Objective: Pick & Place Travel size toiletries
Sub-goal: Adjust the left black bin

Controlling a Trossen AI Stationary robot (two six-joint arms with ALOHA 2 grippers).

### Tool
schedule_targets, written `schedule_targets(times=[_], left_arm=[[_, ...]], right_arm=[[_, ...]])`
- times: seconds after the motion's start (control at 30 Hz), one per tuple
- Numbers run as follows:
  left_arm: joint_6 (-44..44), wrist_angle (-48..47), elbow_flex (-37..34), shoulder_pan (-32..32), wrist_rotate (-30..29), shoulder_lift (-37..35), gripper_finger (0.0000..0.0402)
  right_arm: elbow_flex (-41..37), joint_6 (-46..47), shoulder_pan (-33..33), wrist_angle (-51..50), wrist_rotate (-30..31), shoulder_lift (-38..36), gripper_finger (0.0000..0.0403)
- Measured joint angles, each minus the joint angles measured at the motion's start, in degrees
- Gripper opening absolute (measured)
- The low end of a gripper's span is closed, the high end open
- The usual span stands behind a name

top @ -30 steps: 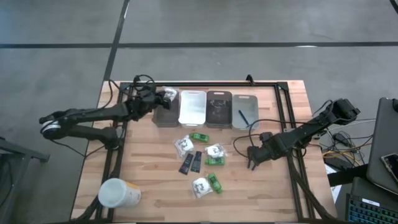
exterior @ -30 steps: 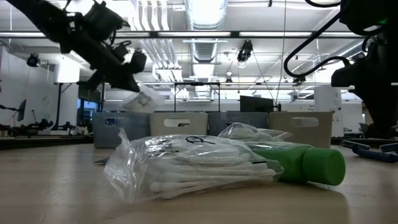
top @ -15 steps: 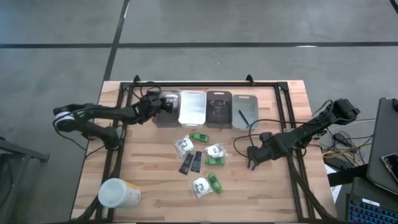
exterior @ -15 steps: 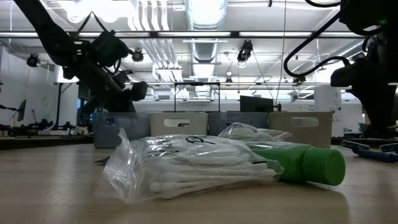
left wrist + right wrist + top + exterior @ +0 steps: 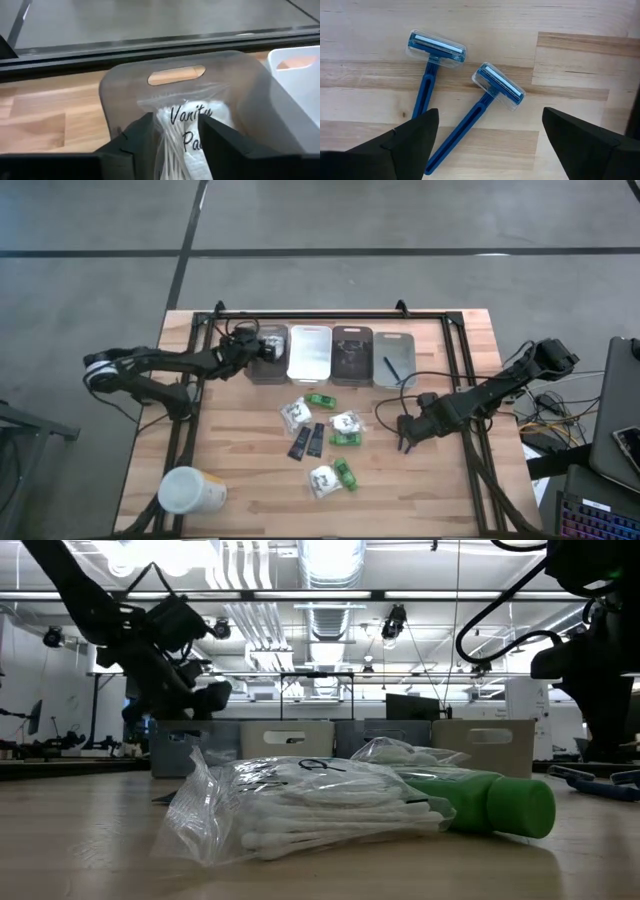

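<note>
My left gripper (image 5: 262,345) reaches into the leftmost grey bin (image 5: 120,85) at the table's far side. Its fingers stand apart on either side of a clear packet of cotton swabs (image 5: 187,117) that lies in that bin. My right gripper (image 5: 490,117) hangs open at the table's right, pointing down over two blue razors (image 5: 432,75) (image 5: 490,105) lying flat on the wood. Mid-table lie white packets (image 5: 296,413), green pieces (image 5: 346,439) and black sachets (image 5: 308,441). My left gripper has one finger (image 5: 145,137) on each side of the swab packet's near end (image 5: 175,145), coming at it slanting down from the table's left. Whether the fingers touch the packet, I cannot tell. The packet rests inside the bin.
Three more bins stand in the far row: white (image 5: 310,352), dark (image 5: 352,355) and clear (image 5: 394,358). A big white-and-yellow cup (image 5: 190,491) lies at the near left. A black frame runs along the table's far and side edges.
My left gripper has sunk toward the leftmost bin and tipped up nearer to level, carrying the white packet with it. The packet, which hung above the bin's rim, is now down inside the bin.
</note>
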Motion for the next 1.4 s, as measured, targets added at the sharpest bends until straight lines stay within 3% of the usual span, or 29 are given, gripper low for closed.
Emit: schedule_targets(times=[0.17,0.23,0.33,0.47,0.57,0.77,0.93,1.13,1.4], left_arm=[[0.91,-2.66,0.26,-0.02,0.35,-7.59,0.0186],[1.99,-2.80,0.84,-0.04,4.78,-11.39,0.0190],[4.71,-2.22,2.02,-0.06,20.71,-16.50,0.0189],[9.28,-2.76,2.29,-0.57,49.55,-19.05,0.0184],[7.96,-7.49,2.23,-1.60,60.27,-18.49,0.0181],[4.65,-18.11,2.14,-5.09,61.42,-14.61,0.0181],[1.97,-19.81,2.21,-9.39,61.05,-10.11,0.0182],[-1.34,-20.89,2.15,-14.30,54.94,-5.46,0.0181],[4.10,-23.81,6.76,-15.26,47.16,-8.25,0.0181]], right_arm=[[0.00,-0.08,0.01,0.04,-0.02,0.00,0.0345],[0.00,-0.22,0.01,0.07,-0.04,0.00,0.0339],[0.00,-0.22,0.00,0.07,-0.04,0.00,0.0330],[0.00,-0.45,0.01,0.03,-0.04,0.00,0.0318],[0.00,-0.66,0.00,-0.02,-0.04,0.00,0.0310],[0.00,-0.68,-0.02,0.02,-0.04,0.00,0.0295],[0.00,-0.68,-0.01,0.02,-0.04,0.00,0.0285],[0.00,-0.63,0.00,0.04,-0.04,0.00,0.0277],[0.00,-0.68,0.01,0.06,-0.13,0.00,0.0291]])
